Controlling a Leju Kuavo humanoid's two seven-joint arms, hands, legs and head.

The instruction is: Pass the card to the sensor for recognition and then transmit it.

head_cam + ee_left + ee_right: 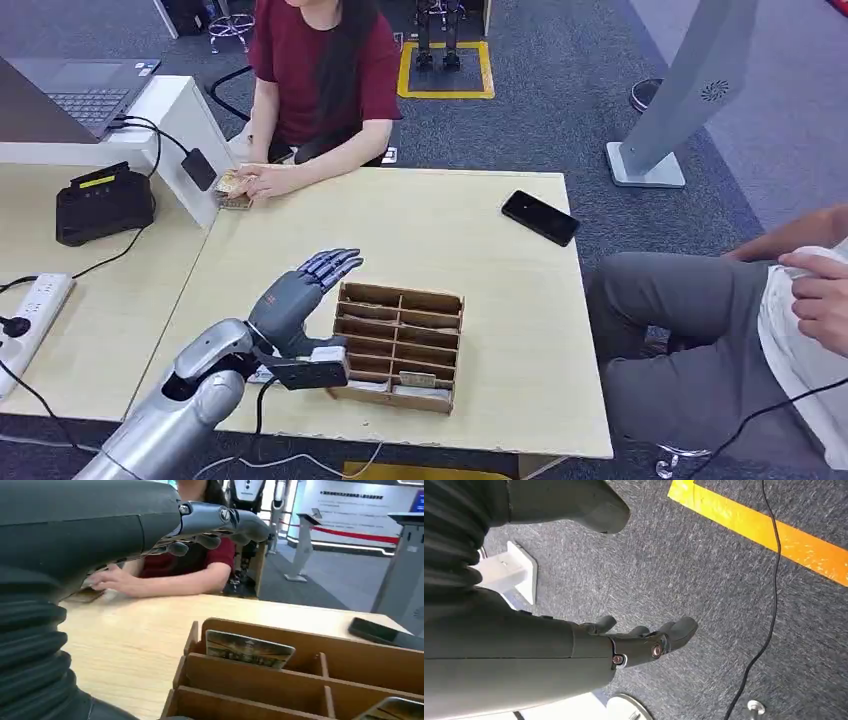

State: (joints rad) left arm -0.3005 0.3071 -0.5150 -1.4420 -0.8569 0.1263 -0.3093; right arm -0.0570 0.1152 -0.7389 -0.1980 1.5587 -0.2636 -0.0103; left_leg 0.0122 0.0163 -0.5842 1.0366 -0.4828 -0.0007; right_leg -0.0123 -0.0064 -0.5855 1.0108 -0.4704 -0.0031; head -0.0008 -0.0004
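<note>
Head view shows you the left hand (300, 290) empty, fingers spread, beside the wooden organizer (398, 345) near the tabletop's (500, 330) front edge; phone (540, 217) far-right; right hand (644, 642) released over the floor.

cards (248, 649) in organizer (398, 345), phone (540, 217) behind

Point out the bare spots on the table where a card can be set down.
Widest free patch: table between the wooden organizer and the phone. Another strip: right of the organizer to the table edge. Crowded: far left corner by the person's hand, and around the left hand.
</note>
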